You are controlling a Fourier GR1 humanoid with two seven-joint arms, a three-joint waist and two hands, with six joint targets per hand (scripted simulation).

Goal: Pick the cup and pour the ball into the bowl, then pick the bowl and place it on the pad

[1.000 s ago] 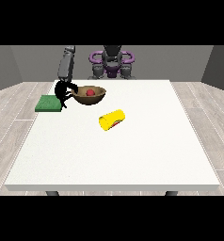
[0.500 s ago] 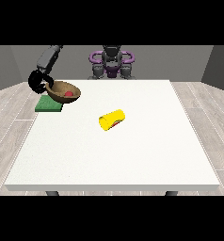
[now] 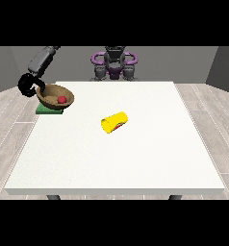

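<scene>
From my station I see the fingers [image 3: 29, 85] curled at the rim of the bowl [image 3: 55, 96], which sits over the green pad [image 3: 49, 110] at the table [image 3: 135, 158] corner, so that corner is crowded. Away from the fingers, toward the table's middle, only the yellow cup [image 3: 114, 122] lies on its side in the way. Beyond the cup, the white surface is open on every side for a hand to pass.

The round brown bowl [image 3: 55, 96] looks like matt wood, the yellow cylindrical cup [image 3: 114, 122] like smooth plastic, and the large white table [image 3: 135, 158] finely speckled and matt.
</scene>
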